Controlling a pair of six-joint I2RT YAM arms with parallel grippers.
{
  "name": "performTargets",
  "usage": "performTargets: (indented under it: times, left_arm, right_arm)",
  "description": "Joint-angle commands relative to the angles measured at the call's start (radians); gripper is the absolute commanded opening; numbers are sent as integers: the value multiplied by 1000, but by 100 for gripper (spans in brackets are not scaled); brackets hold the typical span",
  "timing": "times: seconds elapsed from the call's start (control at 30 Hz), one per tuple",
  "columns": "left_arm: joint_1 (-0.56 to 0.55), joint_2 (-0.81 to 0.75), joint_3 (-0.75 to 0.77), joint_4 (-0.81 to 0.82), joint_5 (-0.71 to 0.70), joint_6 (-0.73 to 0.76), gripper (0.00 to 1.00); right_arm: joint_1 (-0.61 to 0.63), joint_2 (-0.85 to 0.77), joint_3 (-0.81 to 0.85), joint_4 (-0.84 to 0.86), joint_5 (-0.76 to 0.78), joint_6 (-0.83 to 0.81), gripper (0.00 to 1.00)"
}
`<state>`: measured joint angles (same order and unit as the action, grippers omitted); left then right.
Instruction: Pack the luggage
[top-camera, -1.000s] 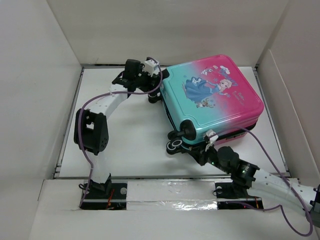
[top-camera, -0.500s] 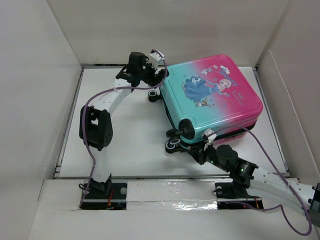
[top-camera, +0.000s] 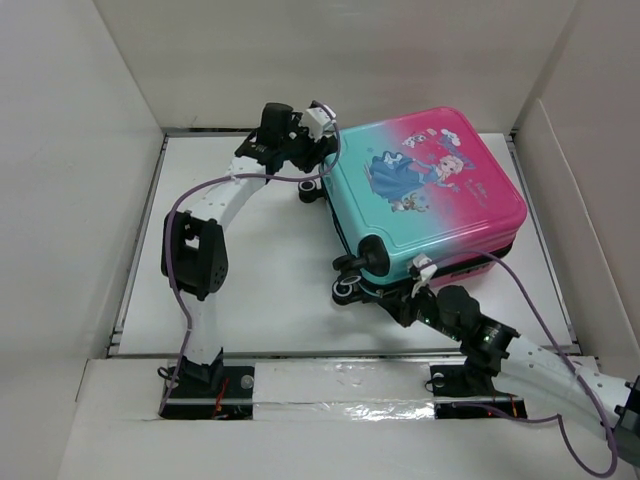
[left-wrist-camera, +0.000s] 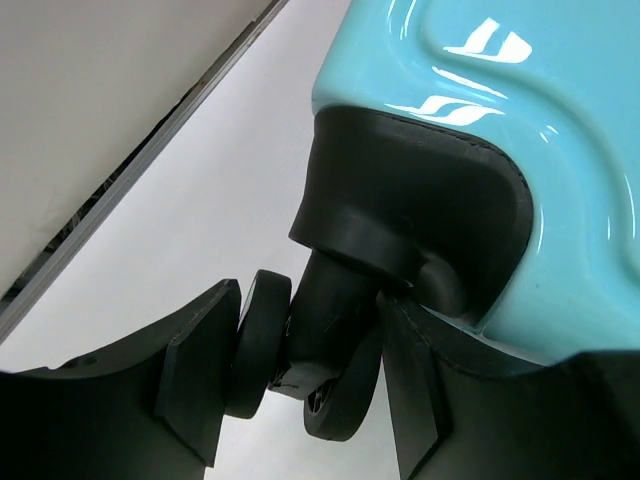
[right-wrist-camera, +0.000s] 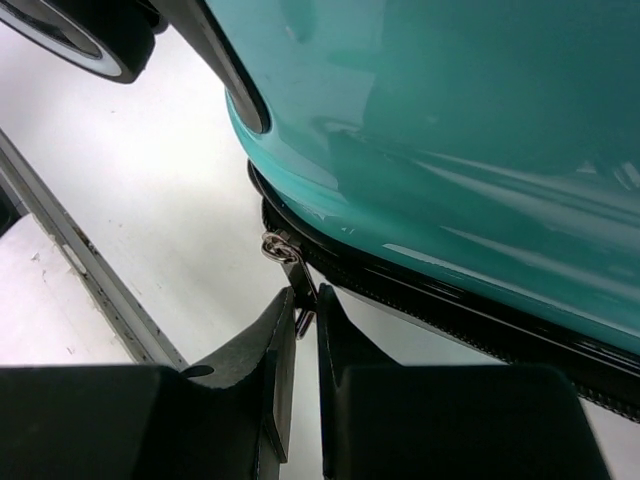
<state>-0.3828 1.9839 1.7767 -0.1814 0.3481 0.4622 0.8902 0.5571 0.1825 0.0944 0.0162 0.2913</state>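
Observation:
The luggage (top-camera: 425, 190) lies flat and closed on the table, teal at the left, pink at the right, princess print up. My left gripper (top-camera: 312, 180) is at its far left corner, shut on a black caster wheel (left-wrist-camera: 300, 350), one finger each side of it. My right gripper (top-camera: 408, 300) is at the near edge, shut on the metal zipper pull (right-wrist-camera: 300, 280) of the black zipper line (right-wrist-camera: 420, 300). Another wheel (top-camera: 347, 290) shows at the near left corner.
White walls box in the table (top-camera: 250, 270) on the left, back and right. A metal strip (right-wrist-camera: 90, 270) runs along the table's near edge. The arm bases (top-camera: 200, 385) sit at the front.
My left gripper has moved farther back and closed around the far-left wheel. The luggage has shifted slightly. My right gripper keeps its hold at the near edge.

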Motion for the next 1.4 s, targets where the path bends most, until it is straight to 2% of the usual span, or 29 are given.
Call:
performTargets:
  times: [0.0, 0.13, 0.33, 0.4, 0.47, 0.6, 0.67, 0.7, 0.8, 0.83, 0.9, 0.93, 0.97, 1.03, 1.07, 1.13, 1.17, 1.2, 1.3, 1.37]
  left_arm:
    - [28, 9, -61, 104, -63, -147, 0]
    - [78, -74, -294, 281, -22, -264, 0]
    - [78, -76, -440, 371, -29, -354, 0]
    - [78, -95, -497, 468, -9, -410, 0]
    - [67, -154, -617, 552, -5, -506, 0]
    - [-25, -293, -851, 756, -90, -594, 0]
    - [-117, -399, -994, 805, -151, -629, 0]
    - [-117, -399, -994, 821, -150, -642, 0]
    - [-157, -476, -1091, 841, -133, -668, 0]
    - [-171, -512, -1123, 839, -132, -677, 0]
    - [-224, -552, -1160, 870, -111, -697, 0]
    - [-246, -583, -1186, 872, -98, -720, 0]
    - [-281, -599, -1195, 878, -95, -737, 0]
    - [-291, -626, -1223, 928, -35, -779, 0]
    - [-291, -632, -1228, 942, -11, -827, 0]
    - [-291, -651, -1238, 984, 25, -861, 0]
    - [-291, -657, -1240, 994, 35, -897, 0]
    - [-291, -662, -1238, 1034, 73, -919, 0]
    - [-326, -674, -1243, 1135, 146, -1017, 0]
    - [-386, -686, -1211, 1123, 143, -1025, 0]
  right_arm:
    - [-55, -25, 83, 107, -58, -12, 0]
    - [-163, -7, 123, 143, -134, -49, 0]
    - [-356, 52, 198, 145, -258, -70, 0]
    - [-457, 61, 237, 142, -304, -78, 0]
    - [-573, 98, 274, 134, -379, -87, 0]
    - [-726, 203, 365, 174, -505, -90, 0]
    - [-755, 277, 403, 167, -580, -92, 0]
    - [-755, 291, 403, 166, -587, -92, 0]
    - [-706, 262, 309, 197, -567, -64, 0]
    - [-651, 233, 264, 238, -538, -20, 0]
    - [-578, 149, 113, 307, -419, 63, 0]
    - [-530, 129, 62, 394, -365, 147, 0]
    - [-408, 118, -15, 436, -246, 175, 0]
    - [-254, 136, -47, 496, -68, 209, 0]
    - [-99, 161, -43, 504, 106, 200, 0]
    - [34, 241, 26, 486, 271, 142, 0]
    - [82, 269, 58, 472, 404, 119, 0]
    - [143, 297, 128, 455, 459, 103, 0]
    - [170, 440, 192, 504, 589, 56, 0]
    - [141, 559, 270, 561, 581, -6, 0]
